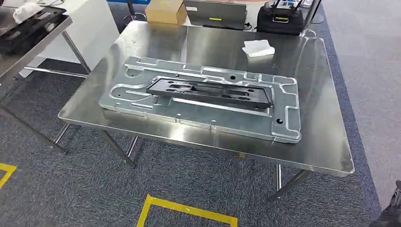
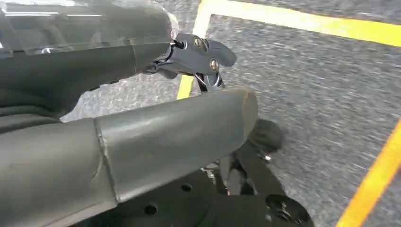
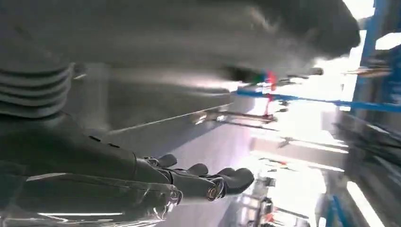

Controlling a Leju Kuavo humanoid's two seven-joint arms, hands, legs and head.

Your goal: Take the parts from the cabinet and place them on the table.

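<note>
A steel desk [image 1: 312, 137] stands before me on grey carpet [image 1: 189, 179]. On it lies a large flat metal plate [image 1: 203, 97], and a long black part [image 1: 210, 91] rests on top of that plate, near its middle. A white cloth [image 1: 258, 48] sits toward the far right of the desk, well apart from the plate. Yellow tape lines [image 1: 187, 208] mark the carpet near me. My left hand [image 2: 156, 127] hangs over the carpet, its fingers apart and holding nothing. My right hand [image 3: 189, 182] shows its dark fingers stretched out side by side, empty; the view around it is blurred.
</note>
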